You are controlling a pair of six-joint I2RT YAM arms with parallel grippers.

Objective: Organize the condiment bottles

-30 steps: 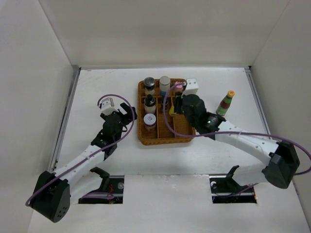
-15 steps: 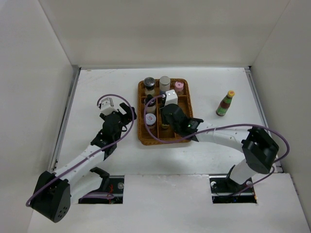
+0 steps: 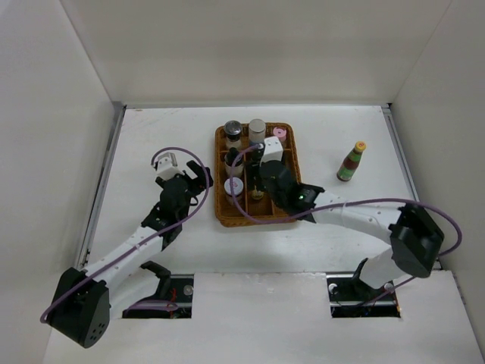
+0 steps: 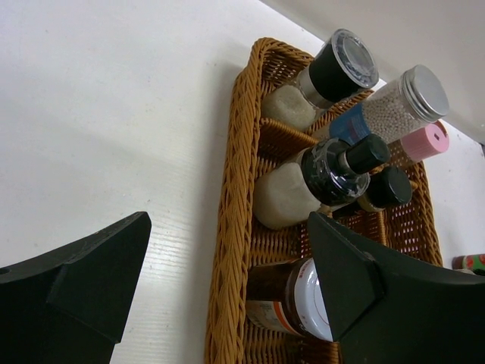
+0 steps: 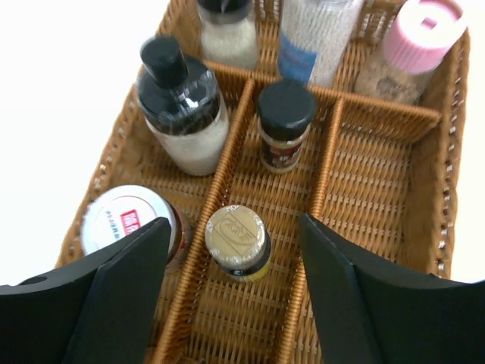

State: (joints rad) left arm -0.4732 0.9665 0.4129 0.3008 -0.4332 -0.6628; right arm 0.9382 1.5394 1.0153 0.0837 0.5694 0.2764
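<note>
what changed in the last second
The right arm swung left over the brown wicker divided tray; its jaws opened, releasing the small yellow-capped bottle into the middle column. The left arm and the green-red bottle stayed put.

You'll find the worktop (image 4: 114, 114) matt white, smooth but for fine parallel lines. The tray (image 5: 379, 174) is rough woven wicker, warm brown with a slight sheen on the strands. The silver-lidded jar (image 4: 413, 95) has a ribbed lid that looks like brushed metal over a clear body. The pink-capped bottle (image 5: 420, 34) has a matt plastic cap. The gold-capped bottle (image 5: 237, 236) has a shiny embossed top. Glossy clear film wraps the collar of the pump-top jar (image 5: 186, 98). The white-lidded jar (image 5: 125, 220) has a smooth printed lid. The right end effector (image 5: 235, 222) has matt black plastic fingers (image 5: 356, 303).
</note>
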